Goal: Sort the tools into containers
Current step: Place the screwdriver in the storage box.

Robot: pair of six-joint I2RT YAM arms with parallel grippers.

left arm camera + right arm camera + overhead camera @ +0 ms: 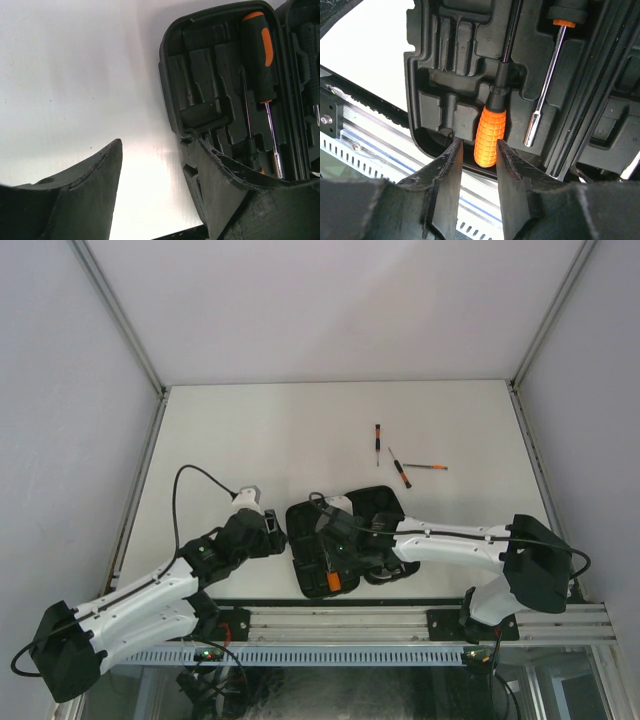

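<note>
Table point(250, 430): white; the work sits at its near edge, just ahead of both arm bases.
Case point(302, 560): black, lying open and flat, between the 2 grippers.
Left gripper point(159, 145): fingers spread wide and holding nothing. 1 is over bare table, the other is at the case's left wall.
Right gripper point(479, 157): over the case's near end, fingers apart on either side of an orange handle. You cannot tell from here whether they pinch it or merely flank it.
Orange-handled screwdriver point(490, 132): lying in a moulded slot. Its butt end points at the right fingers and its shaft runs straight away from them, so the fingers cross its long axis.
Socket driver point(545, 85): in the next slot, parallel to it.
Loose screwdrivers point(377, 437) point(400, 473) point(425, 466): 3 on open table, well beyond the case and to its right. The first lies near-to-far, the second slants and the third lies across.
Your call: the seated tool looks home (judging by how low it sits), so let go if you hold it. The 3 loose ones lie on the right arm's side, so reach for them with that arm.
</note>
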